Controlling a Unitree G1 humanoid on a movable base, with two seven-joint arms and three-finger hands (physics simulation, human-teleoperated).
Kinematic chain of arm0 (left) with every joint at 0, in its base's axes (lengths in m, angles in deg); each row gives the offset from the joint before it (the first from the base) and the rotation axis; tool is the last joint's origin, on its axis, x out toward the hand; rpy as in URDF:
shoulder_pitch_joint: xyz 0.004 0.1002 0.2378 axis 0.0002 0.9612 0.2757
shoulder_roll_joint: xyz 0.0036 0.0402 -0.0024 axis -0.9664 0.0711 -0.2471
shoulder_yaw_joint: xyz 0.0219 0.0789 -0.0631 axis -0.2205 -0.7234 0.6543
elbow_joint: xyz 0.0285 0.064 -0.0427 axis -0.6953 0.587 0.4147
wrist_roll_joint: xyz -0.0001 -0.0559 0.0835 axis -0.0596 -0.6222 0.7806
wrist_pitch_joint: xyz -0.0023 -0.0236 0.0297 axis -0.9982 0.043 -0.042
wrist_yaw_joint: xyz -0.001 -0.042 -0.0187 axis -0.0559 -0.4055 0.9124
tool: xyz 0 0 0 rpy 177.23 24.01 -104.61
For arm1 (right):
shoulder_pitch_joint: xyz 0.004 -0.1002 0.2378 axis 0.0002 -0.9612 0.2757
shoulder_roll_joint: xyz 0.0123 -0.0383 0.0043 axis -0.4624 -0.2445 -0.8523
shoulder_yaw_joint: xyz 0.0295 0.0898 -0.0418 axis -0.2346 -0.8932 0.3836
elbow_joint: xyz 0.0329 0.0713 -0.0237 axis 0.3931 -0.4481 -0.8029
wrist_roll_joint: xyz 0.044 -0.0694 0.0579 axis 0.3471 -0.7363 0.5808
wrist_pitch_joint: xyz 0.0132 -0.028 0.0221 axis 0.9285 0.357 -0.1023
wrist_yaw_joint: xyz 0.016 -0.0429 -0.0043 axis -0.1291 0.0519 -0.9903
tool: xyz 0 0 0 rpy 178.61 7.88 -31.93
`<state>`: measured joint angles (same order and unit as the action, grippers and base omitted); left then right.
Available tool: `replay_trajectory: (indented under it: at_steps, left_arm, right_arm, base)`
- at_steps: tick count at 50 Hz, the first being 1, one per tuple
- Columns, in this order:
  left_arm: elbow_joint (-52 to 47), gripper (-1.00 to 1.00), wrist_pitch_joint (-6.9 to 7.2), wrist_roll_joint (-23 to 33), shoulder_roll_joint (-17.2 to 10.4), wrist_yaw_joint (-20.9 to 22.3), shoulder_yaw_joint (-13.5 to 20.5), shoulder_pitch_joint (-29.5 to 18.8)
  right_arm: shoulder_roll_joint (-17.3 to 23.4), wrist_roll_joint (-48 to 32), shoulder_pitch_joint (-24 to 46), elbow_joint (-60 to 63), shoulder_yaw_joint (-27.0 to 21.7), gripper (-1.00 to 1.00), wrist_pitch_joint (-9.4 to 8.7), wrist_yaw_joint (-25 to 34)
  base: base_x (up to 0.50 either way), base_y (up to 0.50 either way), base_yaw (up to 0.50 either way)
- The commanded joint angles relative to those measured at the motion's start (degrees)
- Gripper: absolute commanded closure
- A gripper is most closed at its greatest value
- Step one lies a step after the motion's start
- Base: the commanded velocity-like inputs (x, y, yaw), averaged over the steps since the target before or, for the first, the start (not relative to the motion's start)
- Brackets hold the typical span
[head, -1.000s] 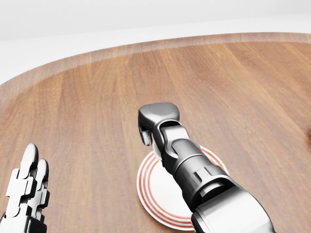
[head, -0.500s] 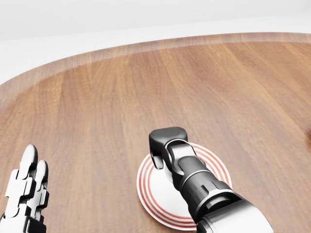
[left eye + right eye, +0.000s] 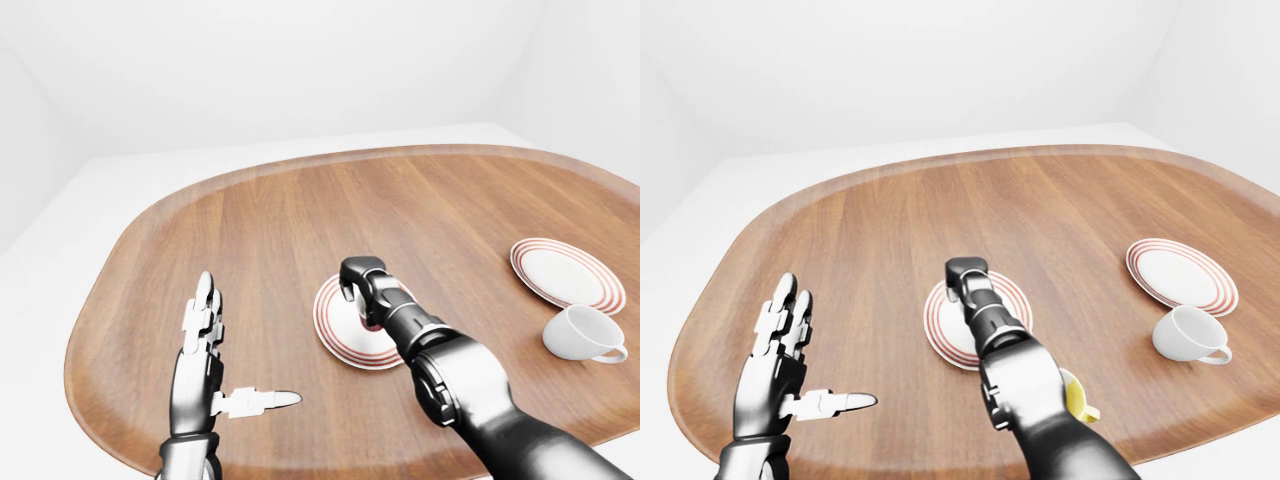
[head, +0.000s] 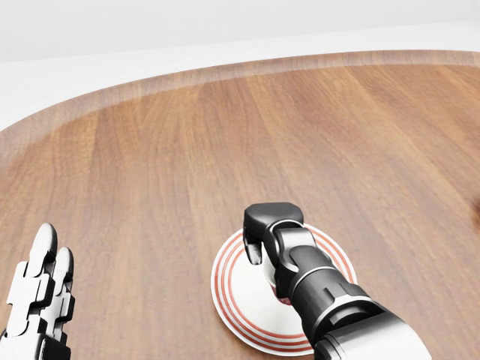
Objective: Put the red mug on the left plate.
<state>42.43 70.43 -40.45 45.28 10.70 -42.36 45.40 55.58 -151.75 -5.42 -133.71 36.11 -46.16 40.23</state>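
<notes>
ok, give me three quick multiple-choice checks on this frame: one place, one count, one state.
1. Where is the white cup?
A. on the table, beside the right plate
B. on a plate
C. in a hand

2. How many plates?
A. one
B. two
C. three

3. The left hand is:
A. closed on a cup
B. out of view
C. open, empty

Answers:
1 A: it sits on bare wood.
2 B: the left plate and the right plate, both red-ringed.
3 C: its fingers are spread, holding nothing.
</notes>
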Motion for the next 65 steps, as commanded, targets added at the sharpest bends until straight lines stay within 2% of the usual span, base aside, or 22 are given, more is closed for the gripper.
replay_trajectory:
  at_steps: [1, 6, 15, 22, 45, 65]
  left_arm:
    - [0.0, -1.0, 0.0, 0.1, 0.1, 0.0, 0.0, -0.1]
    - [0.0, -1.0, 0.0, 0.0, 0.1, 0.0, 0.0, -0.1]
    - [0.1, -1.0, 0.0, 0.6, -0.1, -0.2, -0.5, -0.6]
    - [0.1, -1.0, 0.0, 0.4, -0.2, -0.2, -0.5, -0.7]
    - [0.1, -1.0, 0.0, 0.2, -0.4, -0.3, -0.6, -0.6]
    - [0.1, -1.0, 0.0, 0.0, -0.3, 0.0, -0.5, -0.6]
  right_arm:
    - [0.3, -0.7, -0.1, 0.1, 0.1, 1.0, 0.0, -1.1]
    - [0.3, -0.3, -0.1, 0.1, 0.0, 1.0, 0.0, -2.3]
    - [0.1, 3.4, 0.5, 0.2, -1.6, 1.0, 0.0, -11.6]
    - [0.0, 4.2, -0.1, 0.1, -2.3, 1.0, 0.0, -14.0]
    - [-0.3, 2.7, -1.9, -0.1, -3.7, 1.0, 0.0, -7.8]
    - [-0.3, 2.3, -1.6, -0.1, -4.6, 1.0, 0.0, -9.7]
  base:
    - [0.0, 0.0, 0.0]
    - [0.0, 0.0, 0.0]
    - [0.0, 0.0, 0.0]
    - [0.0, 0.0, 0.0]
    - [0.0, 0.0, 0.0]
    - [0.0, 0.0, 0.0]
